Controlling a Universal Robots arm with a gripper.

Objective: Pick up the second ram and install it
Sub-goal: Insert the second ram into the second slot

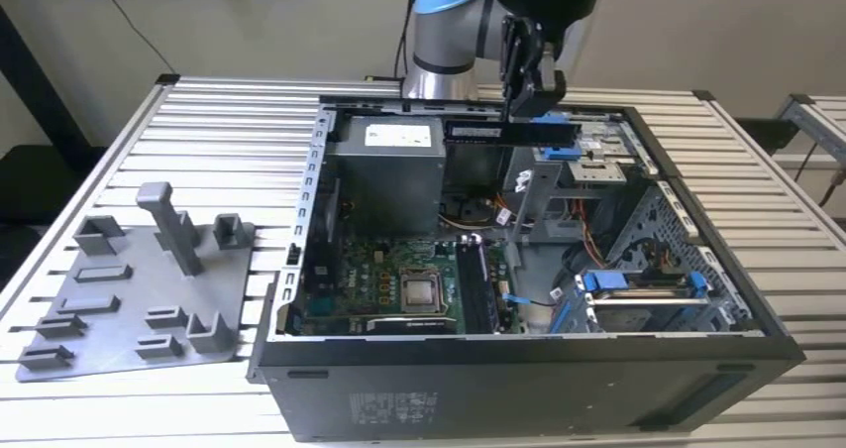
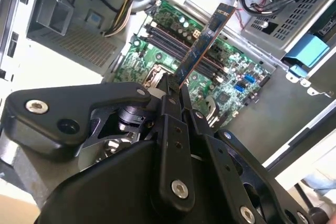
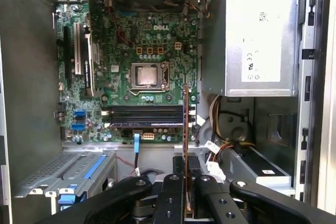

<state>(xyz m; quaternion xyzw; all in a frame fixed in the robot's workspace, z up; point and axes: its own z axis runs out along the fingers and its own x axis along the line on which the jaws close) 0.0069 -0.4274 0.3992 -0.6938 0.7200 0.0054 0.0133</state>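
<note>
My gripper (image 1: 536, 109) hangs above the open computer case (image 1: 529, 354), near its back wall, shut on the second ram (image 1: 510, 131). The stick is long, dark and lies level in the exterior view, held near its middle. In the second wrist view the second ram (image 2: 206, 41) juts out from my gripper (image 2: 177, 88) over the green motherboard (image 2: 231, 85). Seen edge-on in the first wrist view, the second ram (image 3: 185, 129) rises from my gripper (image 3: 186, 182) and lines up near one end of the dark memory slots (image 3: 147, 115). Those memory slots (image 1: 473, 281) lie far below the stick.
The silver processor (image 1: 423, 291) sits in its socket beside the slots. A grey power supply (image 1: 383, 170) stands at the case's back corner and a drive cage with blue clips (image 1: 641, 287) on the exterior view's right. A grey fixture plate (image 1: 133, 299) with posts lies outside the case.
</note>
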